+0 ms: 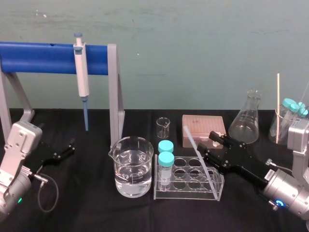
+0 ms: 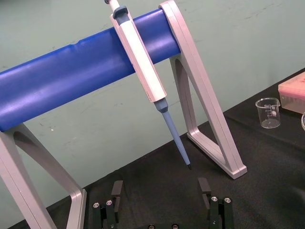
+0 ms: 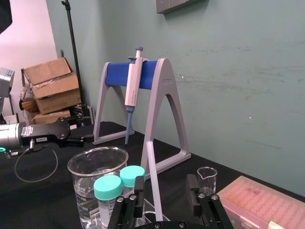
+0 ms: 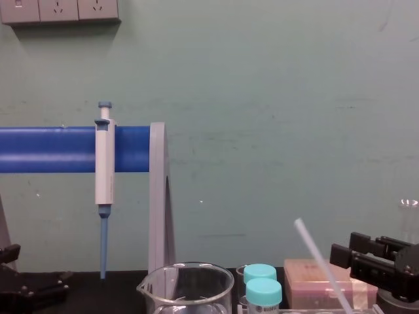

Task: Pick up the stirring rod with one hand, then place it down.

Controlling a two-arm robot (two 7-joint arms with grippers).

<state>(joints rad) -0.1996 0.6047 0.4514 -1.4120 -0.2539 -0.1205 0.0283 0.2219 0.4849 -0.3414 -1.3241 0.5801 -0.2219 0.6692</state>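
Stirring rod [image 1: 193, 145]: leaning tilted in the clear tube rack [image 1: 186, 194] on the black surface [image 1: 96, 212], next to two teal-capped vials [image 1: 166, 154]. Right gripper [image 1: 208, 146]: you are looking at fingers standing half open and gripping nothing, their tips sitting just beside the rod's middle. From the right wrist, the rod is rising in the gap, nearer one finger. Left gripper [image 1: 65, 149]: lying parked at the surface's left, fingers spread open, holding nothing.
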